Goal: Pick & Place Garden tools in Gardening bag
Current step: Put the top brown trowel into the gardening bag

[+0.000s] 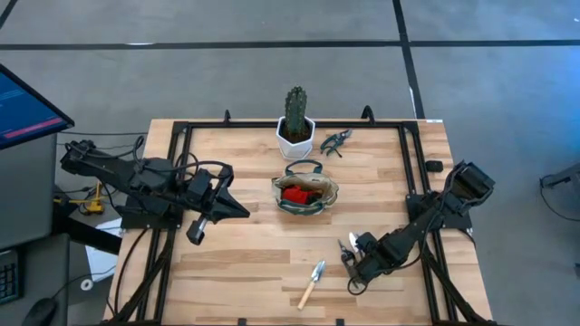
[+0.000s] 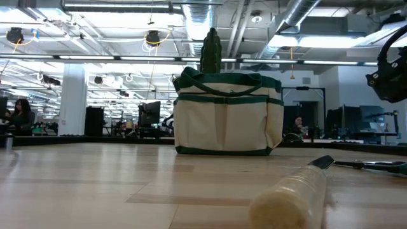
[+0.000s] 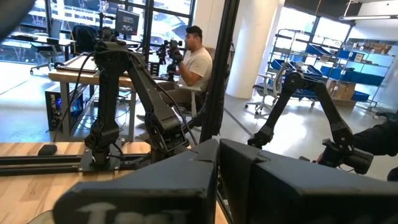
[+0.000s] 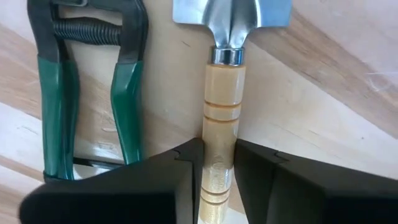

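The cream, green-trimmed gardening bag (image 1: 304,193) (image 2: 226,114) stands at the table's middle with a red tool (image 1: 294,194) inside. A wooden-handled spade (image 4: 230,37) lies flat near the table's right front, with green-handled shears (image 4: 93,93) beside it. My right gripper (image 1: 355,256) (image 4: 217,155) points down over the spade, shut on its handle. A second wooden-handled trowel (image 1: 313,283) (image 2: 292,194) lies near the front edge. Dark pruning shears (image 1: 335,142) lie at the back. My left gripper (image 1: 237,210) hovers shut, left of the bag. My right gripper pinches the spade's wooden handle (image 4: 219,134) between its two fingers (image 4: 180,168), on the half away from the blade. The fingers come from above, pointing down, one on each side of the handle. The spade lies flat on the table.
A green cactus in a white pot (image 1: 295,127) stands just behind the bag. A black frame (image 1: 412,172) runs around the table's edges. Bare wood lies between the bag and the tools at the front. People sit in the room beyond the table.
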{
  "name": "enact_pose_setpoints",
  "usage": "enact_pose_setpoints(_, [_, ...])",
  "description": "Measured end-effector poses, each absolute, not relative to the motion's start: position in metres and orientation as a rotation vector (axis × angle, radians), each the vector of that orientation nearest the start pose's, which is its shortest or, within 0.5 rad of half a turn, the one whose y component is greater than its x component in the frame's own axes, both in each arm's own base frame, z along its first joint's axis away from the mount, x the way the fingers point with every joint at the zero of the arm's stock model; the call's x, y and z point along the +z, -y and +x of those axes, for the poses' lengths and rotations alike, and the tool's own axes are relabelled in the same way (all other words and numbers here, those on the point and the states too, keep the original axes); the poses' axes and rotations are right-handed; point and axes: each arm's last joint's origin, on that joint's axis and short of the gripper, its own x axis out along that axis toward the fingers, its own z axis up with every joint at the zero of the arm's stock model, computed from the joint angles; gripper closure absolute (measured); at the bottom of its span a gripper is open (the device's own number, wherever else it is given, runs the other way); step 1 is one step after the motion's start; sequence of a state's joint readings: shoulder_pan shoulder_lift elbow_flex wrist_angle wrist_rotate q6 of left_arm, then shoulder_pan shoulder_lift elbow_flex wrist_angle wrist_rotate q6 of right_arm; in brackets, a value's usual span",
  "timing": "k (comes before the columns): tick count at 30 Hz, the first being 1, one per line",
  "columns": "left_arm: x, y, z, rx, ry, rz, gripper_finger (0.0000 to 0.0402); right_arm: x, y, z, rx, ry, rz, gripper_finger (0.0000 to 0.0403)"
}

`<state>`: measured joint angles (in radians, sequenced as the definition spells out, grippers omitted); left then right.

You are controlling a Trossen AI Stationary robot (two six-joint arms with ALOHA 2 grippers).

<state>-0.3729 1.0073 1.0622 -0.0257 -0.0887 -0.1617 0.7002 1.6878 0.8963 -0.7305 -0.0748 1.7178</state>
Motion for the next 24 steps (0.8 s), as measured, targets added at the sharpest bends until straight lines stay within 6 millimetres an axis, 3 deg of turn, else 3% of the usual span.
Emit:
enact_pose_setpoints(10, [0.403,0.077,0.203,-0.286,0.006,-0.167,0.0398,0.14,-0.178,0.207,-0.674,-1.513,0.82,0.0343])
enact_pose_setpoints(24, [0.404,0.076,0.203,-0.263,0.015,-0.17,0.0398,0.18,-0.178,0.209,-0.661,-1.564,0.623,0.0344])
